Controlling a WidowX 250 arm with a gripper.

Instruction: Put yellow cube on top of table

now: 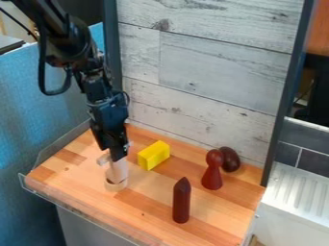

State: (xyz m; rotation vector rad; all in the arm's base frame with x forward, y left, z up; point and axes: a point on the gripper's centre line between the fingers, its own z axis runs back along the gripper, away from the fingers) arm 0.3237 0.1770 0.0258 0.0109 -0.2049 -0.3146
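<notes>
"What's closest to us?"

"A dark red, pointed cylindrical piece [182, 201], upright on its flat end. That keeps it steady, though it's slim enough to topple if knocked."

"And the yellow cube?"

"I'd call it a bright yellow oblong block [153, 155]. It's lying on the light and reddish wooden tabletop [80, 178], between the black robot gripper [117, 156] and a dark red pawn-shaped piece [212, 172]. It rests on a broad face, so it needs no support."

"So it's where the task wants it?"

"By the look of it, yes. If that spot will do, the next move is probably just to lift the gripper clear."

"Is the gripper holding anything?"

"I can't tell whether it's spread, pressed together or pinching something. It hangs, slightly tilted, right above a pale upright cylindrical object [116, 174] with a wooden-looking base. They overlap from here, so contact is unclear."

"Any risk there?"

"A sideways swing could tip that pale object or nudge the block. Straight up seems safer."

"What's behind the pawn shape?"

"A dark brown, glossy egg-shaped piece [229, 159], near the whitish wood-plank wall [206, 72]. Its rounded form might roll; the pawn shape stands on its wider foot."
</notes>
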